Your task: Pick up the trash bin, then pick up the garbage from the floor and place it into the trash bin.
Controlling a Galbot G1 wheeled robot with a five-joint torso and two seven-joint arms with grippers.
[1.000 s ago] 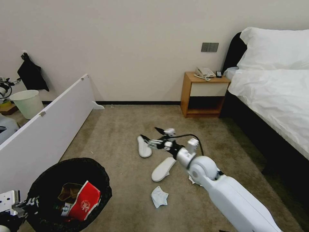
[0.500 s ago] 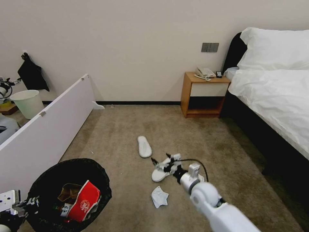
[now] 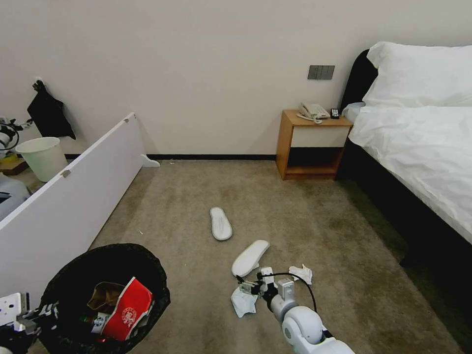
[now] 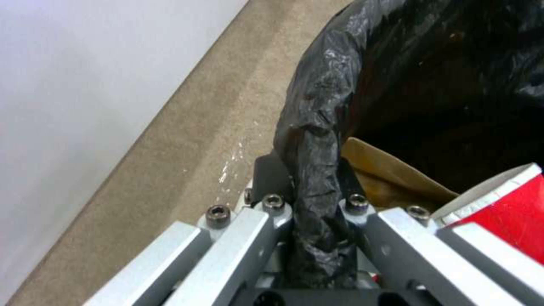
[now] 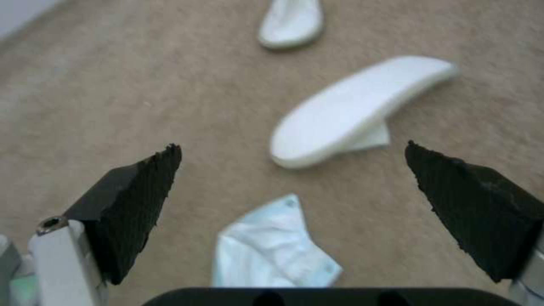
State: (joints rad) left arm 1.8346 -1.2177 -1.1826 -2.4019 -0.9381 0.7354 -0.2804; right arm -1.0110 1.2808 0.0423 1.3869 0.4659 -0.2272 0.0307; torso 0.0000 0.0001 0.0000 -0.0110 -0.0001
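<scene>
The trash bin (image 3: 105, 290), lined with a black bag, hangs at the lower left of the head view. My left gripper (image 3: 29, 314) is shut on its rim, and the left wrist view shows the fingers (image 4: 272, 174) pinching the bag's edge (image 4: 314, 140). Inside lie a red paper cup (image 3: 125, 309) and brown cardboard (image 4: 391, 182). My right gripper (image 3: 253, 284) is open just above a crumpled pale blue and white face mask on the carpet. In the right wrist view the mask (image 5: 272, 250) lies between the spread pads (image 5: 136, 199). Beyond are two white slippers (image 3: 250, 257) (image 3: 221, 223) and a tissue (image 3: 301, 273).
A white panel (image 3: 69, 196) leans along the left, with a pale bucket (image 3: 43, 157) behind it. A wooden nightstand (image 3: 312, 145) stands at the far wall and the bed (image 3: 423, 147) runs along the right. Open carpet lies around the litter.
My right arm has drawn back toward me, from over the far slipper, past the near slipper, to above the mask. The bin and left gripper have stayed put.
</scene>
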